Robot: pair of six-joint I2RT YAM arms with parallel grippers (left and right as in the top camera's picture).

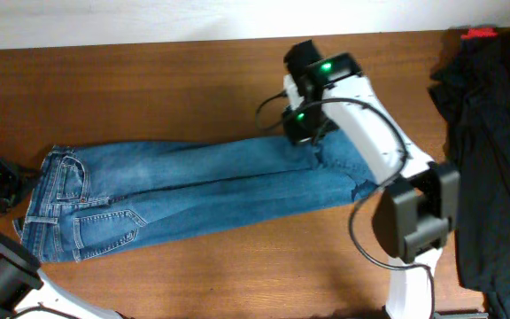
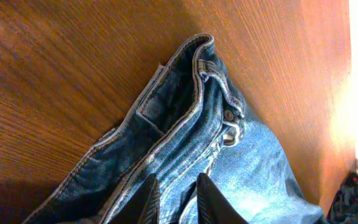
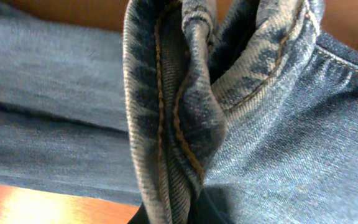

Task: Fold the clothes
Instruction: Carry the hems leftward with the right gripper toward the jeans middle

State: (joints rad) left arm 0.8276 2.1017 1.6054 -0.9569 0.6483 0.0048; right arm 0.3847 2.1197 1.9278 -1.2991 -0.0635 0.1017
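Presently, table: brown wood-grain top; carries the jeans across its middle and a dark heap at its right end.
Jeans: medium-blue denim with tan stitching and faded patches; laid lengthwise, waist end at the left, leg ends at the right; the two legs lie side by side and touching; mostly flat on the table.
Dark clothing heap: black cloth, crumpled; well apart from the jeans; a small red item sits at its upper edge.
Right arm: white links; reaches from the near edge of the table over the leg ends.
Right gripper: jaws closed tight on the leg hem; in the wrist view the hem is bunched in thick folds that run down into the fingers; the gripped folds stand up from the rest of the leg.
Left gripper: jaws at a narrow gap, holding nothing over the waist end; both dark fingers show at the bottom of the wrist view with a stitched fold visible between them.
Waistband: parted at the fly; its edge curls upward; lies just beyond the left fingers.
Back pocket: stitched; flat against the seat; contents cannot be told.
Button: small, metal; on the waistband at the fly.
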